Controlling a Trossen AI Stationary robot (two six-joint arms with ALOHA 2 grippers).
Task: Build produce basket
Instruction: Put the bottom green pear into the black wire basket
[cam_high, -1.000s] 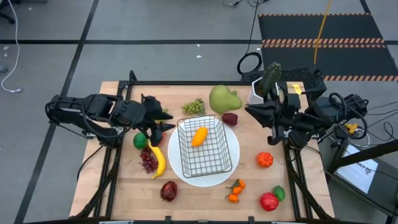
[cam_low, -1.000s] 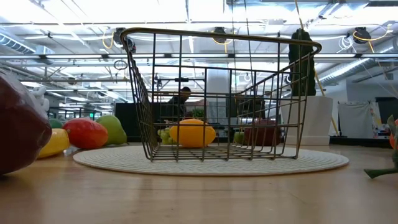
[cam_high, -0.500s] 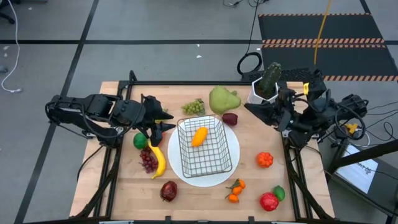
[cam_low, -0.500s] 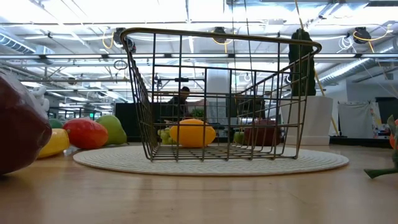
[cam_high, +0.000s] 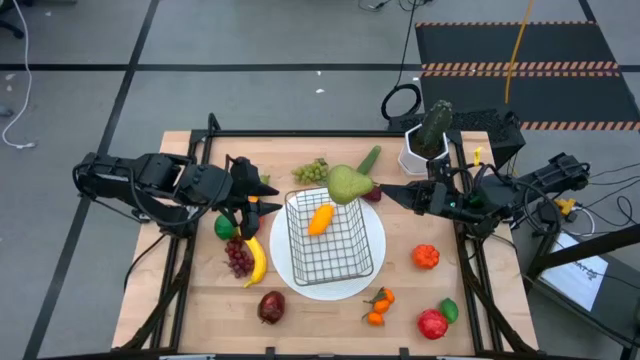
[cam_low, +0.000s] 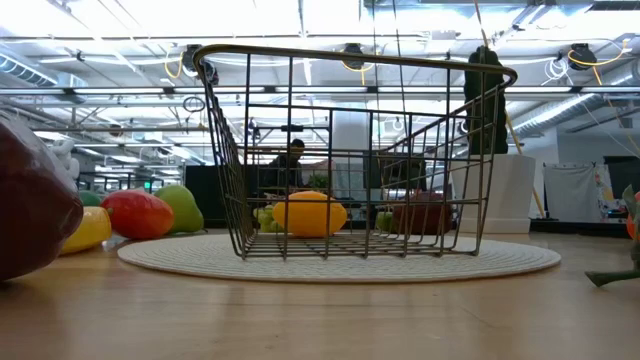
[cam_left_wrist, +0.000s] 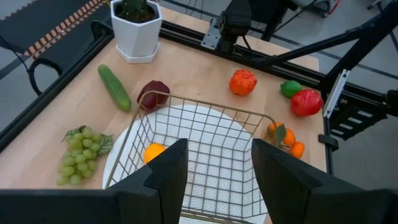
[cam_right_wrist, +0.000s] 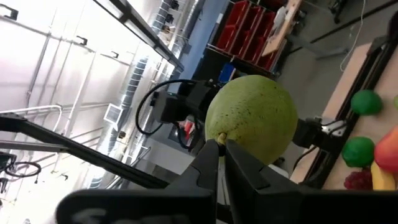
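The right gripper (cam_high: 383, 190) had its fingers (cam_right_wrist: 210, 163) pinched together on the stem of a green pear (cam_high: 348, 183), and the pear hung at the far edge of the basket (cam_high: 330, 236), just over its back rim and not yet above the middle. From the fingers the basket's open mouth lay toward the table's near side and a little toward the left arm, so I judged the coming move to be a short carry inward before letting go. The basket's long axis ran near to far, leaving plenty of room along that line. It sat on a white plate (cam_high: 377, 257) with 1 mango (cam_high: 320, 218) already inside, toward the far end.

The left gripper (cam_high: 251, 196) waited beside the basket's left wall, fingers (cam_left_wrist: 165, 175) apart and empty, nearer to the banana (cam_high: 255, 259), purple grapes (cam_high: 237, 259) and lime (cam_high: 224, 226) than the right arm was.

Farther back, green grapes (cam_high: 311, 172) and a cucumber (cam_high: 368, 159) lay on the table (cam_high: 200, 310).
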